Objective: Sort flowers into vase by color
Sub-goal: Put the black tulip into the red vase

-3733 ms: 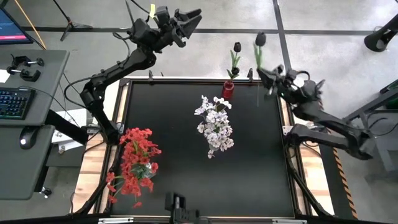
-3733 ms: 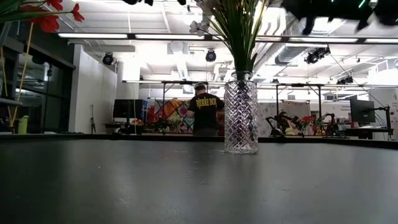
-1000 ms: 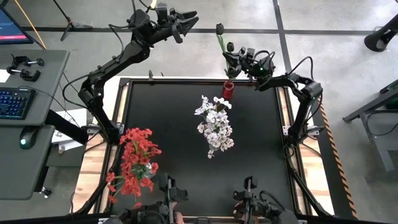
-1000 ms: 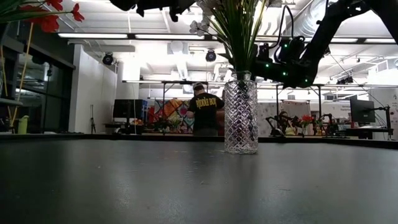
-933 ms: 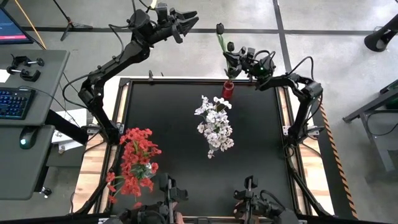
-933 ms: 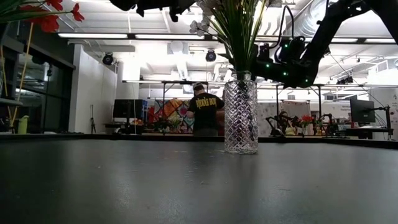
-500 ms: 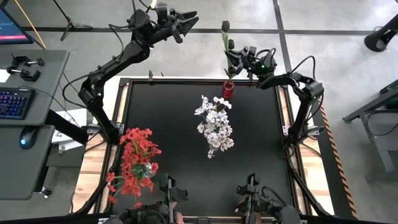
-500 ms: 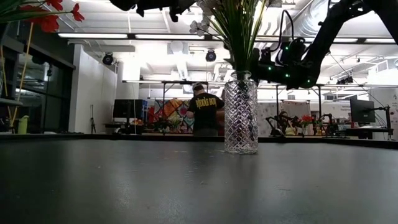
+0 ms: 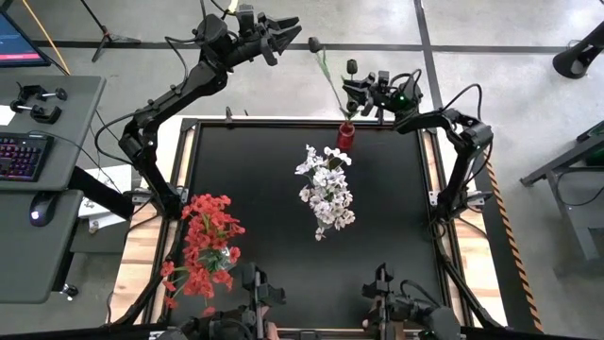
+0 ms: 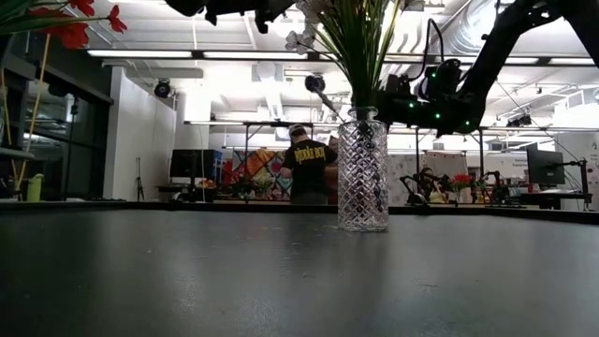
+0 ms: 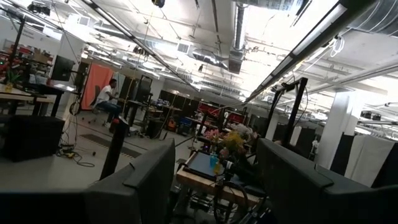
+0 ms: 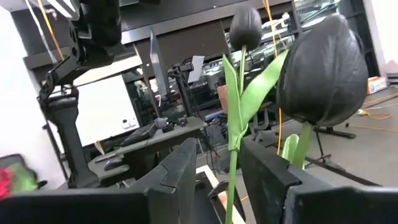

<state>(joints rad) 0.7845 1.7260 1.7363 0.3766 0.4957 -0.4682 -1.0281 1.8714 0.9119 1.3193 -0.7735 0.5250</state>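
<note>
We are reaching with our right gripper (image 9: 354,87) over the far edge of the table (image 9: 396,236), above the small red vase (image 9: 345,137). Its fingers are standing slightly apart with the green stem of a dark flower (image 12: 244,28) passing between them; a second dark flower (image 12: 323,71) is showing close beside it. Whether the fingers are pressing the stem, we cannot tell. Our left gripper (image 9: 281,31) is waiting high beyond the far left corner, fingers spread apart and empty. The white flowers (image 9: 326,189) are standing in the glass vase (image 10: 362,173) at the table's middle, and the red flowers (image 9: 206,247) near the left front.
</note>
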